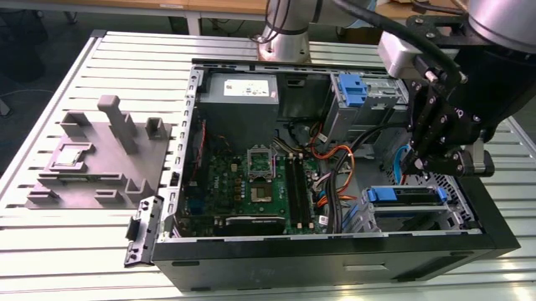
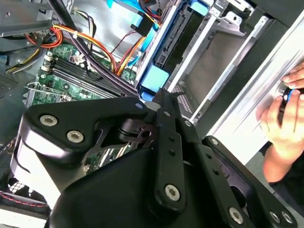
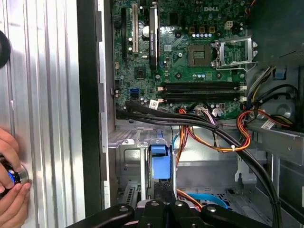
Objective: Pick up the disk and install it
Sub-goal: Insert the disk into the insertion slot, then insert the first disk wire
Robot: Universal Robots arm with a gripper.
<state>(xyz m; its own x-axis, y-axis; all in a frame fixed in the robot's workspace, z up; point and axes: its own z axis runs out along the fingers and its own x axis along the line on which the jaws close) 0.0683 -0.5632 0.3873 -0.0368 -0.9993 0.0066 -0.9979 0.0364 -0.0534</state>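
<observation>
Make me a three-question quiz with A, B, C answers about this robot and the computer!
1. Where does the gripper hang? A over the grey fixture; B over the drive cage in the computer case; C over the slatted table.
2. What colour is the bracket beneath it? A red; B pink; C blue.
3. How is the case? A open; B shut; C upside down.
Answers: 1 B, the exterior view shows it above the cage. 2 C, both wrist views show blue. 3 A, the motherboard lies uncovered.
</observation>
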